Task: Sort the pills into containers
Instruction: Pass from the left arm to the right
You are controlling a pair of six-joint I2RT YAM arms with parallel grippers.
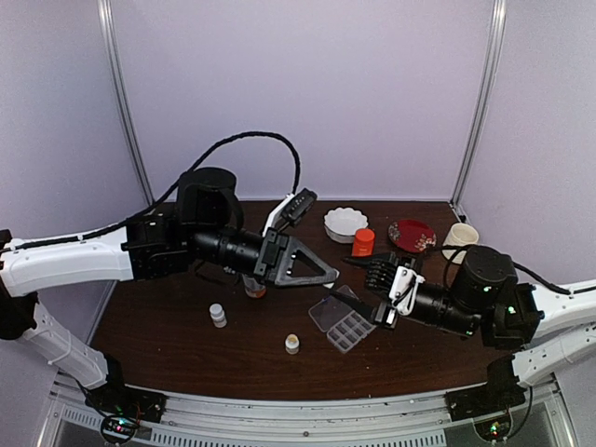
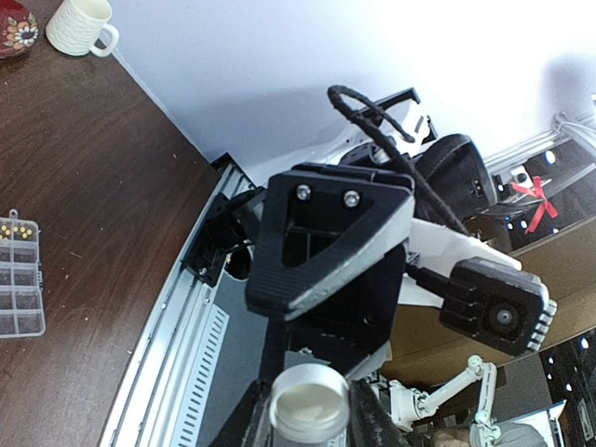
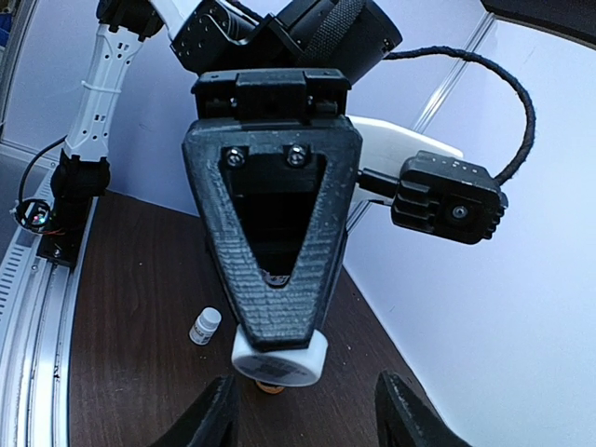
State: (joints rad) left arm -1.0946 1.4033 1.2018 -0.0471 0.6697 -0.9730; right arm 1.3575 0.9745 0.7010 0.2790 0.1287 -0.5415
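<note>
My left gripper (image 1: pixel 321 273) reaches in from the left, above the middle of the table. In the left wrist view it (image 2: pixel 307 428) is shut on a small white bottle (image 2: pixel 307 405) cap, hollow side toward the camera. The right wrist view shows that white cap (image 3: pixel 279 358) at the left gripper's tip. My right gripper (image 1: pixel 371 275) faces it from the right, about half open and empty. The clear pill box (image 1: pixel 349 328) lies open below both grippers. It also shows in the left wrist view (image 2: pixel 19 275), with a few tiny yellowish pills (image 2: pixel 9 228) in one end cell.
Two small white bottles (image 1: pixel 217 315) (image 1: pixel 292 344) stand on the front part of the table. An orange bottle (image 1: pixel 254 290) sits under the left arm. At the back are a white bowl (image 1: pixel 345 223), an orange cup (image 1: pixel 363 242), a red plate (image 1: pixel 412 235) and a cream mug (image 1: pixel 459 240).
</note>
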